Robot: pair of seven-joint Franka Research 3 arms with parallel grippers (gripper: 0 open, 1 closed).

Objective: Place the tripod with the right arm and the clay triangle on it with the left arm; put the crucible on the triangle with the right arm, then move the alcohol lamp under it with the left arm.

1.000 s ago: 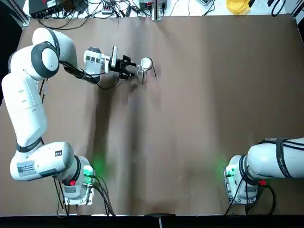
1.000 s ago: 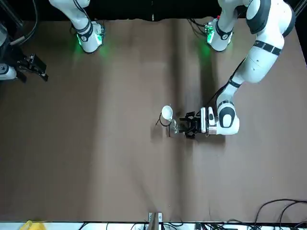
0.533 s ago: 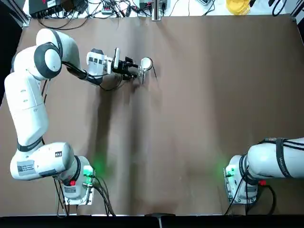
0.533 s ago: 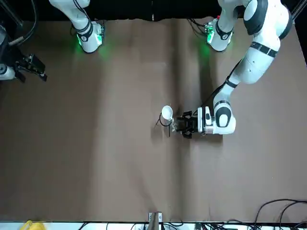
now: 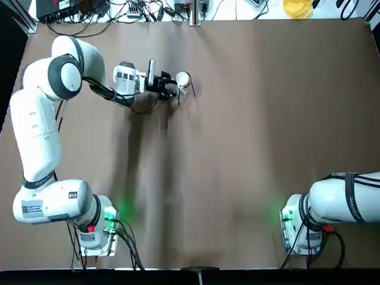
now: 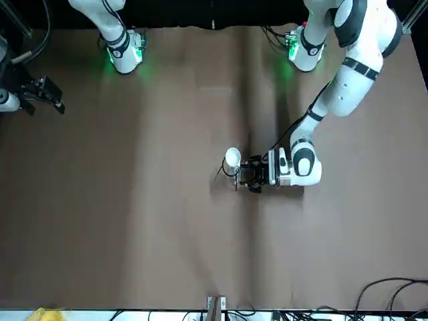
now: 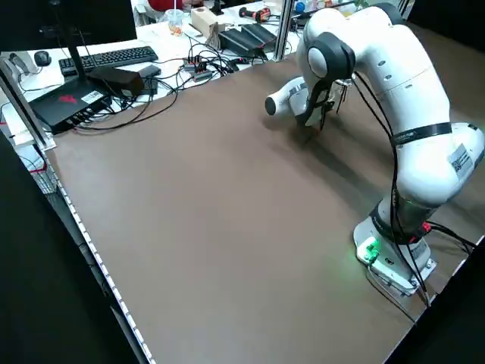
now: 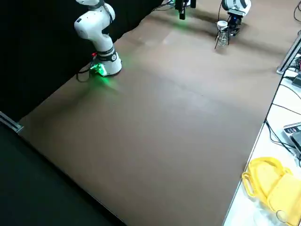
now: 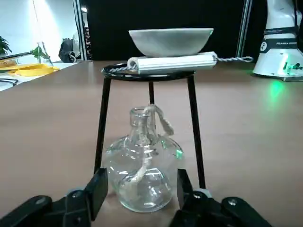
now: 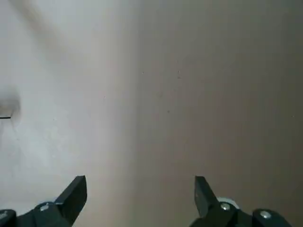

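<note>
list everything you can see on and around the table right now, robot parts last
tripod: 1, black, near the middle of the table
clay triangle: 1, white, on the tripod's ring
crucible: 1, white, on the clay triangle
alcohol lamp: 1, clear, under the tripod
table: 1, brown
yellow object: 1, beyond the table's far edge
keyboard: 1, black, on a side desk
left gripper: fingers around the lamp
right gripper: open, parked at the table's right edge

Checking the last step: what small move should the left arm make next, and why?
Probably push a little farther: the left pincer holds the alcohol lamp at the tripod legs' front edge, not centred under the crucible.
</note>
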